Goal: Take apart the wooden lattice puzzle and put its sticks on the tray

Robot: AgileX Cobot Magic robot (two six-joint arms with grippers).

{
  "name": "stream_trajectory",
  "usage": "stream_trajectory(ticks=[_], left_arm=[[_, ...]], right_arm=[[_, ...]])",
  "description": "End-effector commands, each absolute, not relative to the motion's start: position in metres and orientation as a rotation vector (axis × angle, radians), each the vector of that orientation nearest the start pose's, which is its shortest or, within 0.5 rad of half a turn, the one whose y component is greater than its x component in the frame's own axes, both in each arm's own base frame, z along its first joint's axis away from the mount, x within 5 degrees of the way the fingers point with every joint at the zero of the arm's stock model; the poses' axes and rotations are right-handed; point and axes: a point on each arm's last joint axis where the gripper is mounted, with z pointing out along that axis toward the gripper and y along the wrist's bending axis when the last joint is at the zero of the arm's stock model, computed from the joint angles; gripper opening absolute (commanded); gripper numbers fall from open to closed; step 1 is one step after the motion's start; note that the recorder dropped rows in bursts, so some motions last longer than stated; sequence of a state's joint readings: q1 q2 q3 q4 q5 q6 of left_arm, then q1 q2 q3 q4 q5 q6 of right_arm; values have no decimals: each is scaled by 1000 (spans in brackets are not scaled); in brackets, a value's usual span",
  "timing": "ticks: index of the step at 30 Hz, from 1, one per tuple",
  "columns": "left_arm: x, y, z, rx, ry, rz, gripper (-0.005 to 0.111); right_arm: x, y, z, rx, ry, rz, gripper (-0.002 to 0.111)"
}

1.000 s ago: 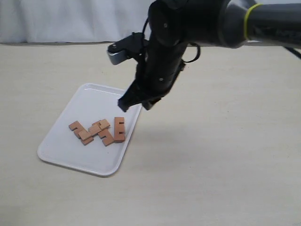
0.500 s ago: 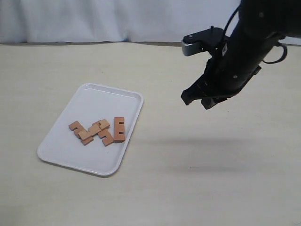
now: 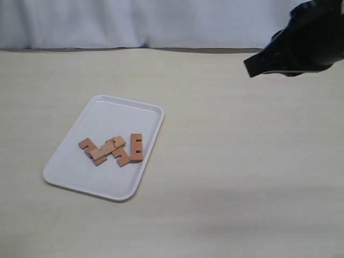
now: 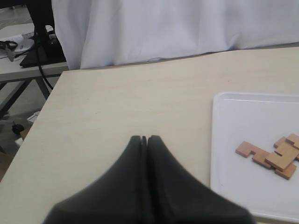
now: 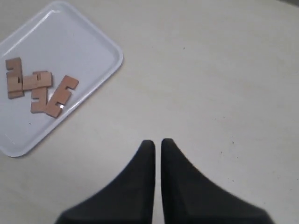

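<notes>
sticks [image 3: 112,150] lying loose in a flat cluster on the tray [image 3: 107,110], pale table [image 3: 226,177] all round, right gripper [image 5: 157,142] well apart from the tray, fingers nearly together, gripping nothing, left gripper [image 4: 144,138] pressed closed, empty, beside the tray

A pale beige, wood-grained flat desk [image 3: 242,183] lay under soft, even light. A white pleated cloth curtain [image 3: 134,21] hung along its far edge. Past one desk corner stood a light grey side table [image 4: 23,70] on dark legs, with black cables [image 4: 43,72] trailing over it above a grey floor [image 4: 18,105].
</notes>
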State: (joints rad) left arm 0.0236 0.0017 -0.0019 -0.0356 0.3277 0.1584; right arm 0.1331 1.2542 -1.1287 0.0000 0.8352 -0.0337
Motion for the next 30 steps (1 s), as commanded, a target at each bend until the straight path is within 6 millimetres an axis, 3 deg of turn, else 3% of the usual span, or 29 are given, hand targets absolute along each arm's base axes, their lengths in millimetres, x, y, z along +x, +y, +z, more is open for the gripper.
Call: stream_trajectory(ticks=[1,4,8,15,19,26,30], left_arm=[[54,0,185,101,1791,96,0],[54,0,185,100,1791,95,0],[54,0,185,100,1791,95,0],[54,0,185,100,1791,95,0],[54,0,185,100,1791,95,0],[54,0,185,100,1791,95,0],[54,0,185,100,1791,95,0]], right_arm=[[218,25,368,-205,2288,-15,4],[198,19,373,-215,2132,-65,4],[181,18,363,-208,1966,-48,4],[172,23,309,-221,1727,11,4],[169,22,293,-220,1807,12,4],[168,22,292,-220,1813,12,4],[158,21,276,-220,1798,15,4]])
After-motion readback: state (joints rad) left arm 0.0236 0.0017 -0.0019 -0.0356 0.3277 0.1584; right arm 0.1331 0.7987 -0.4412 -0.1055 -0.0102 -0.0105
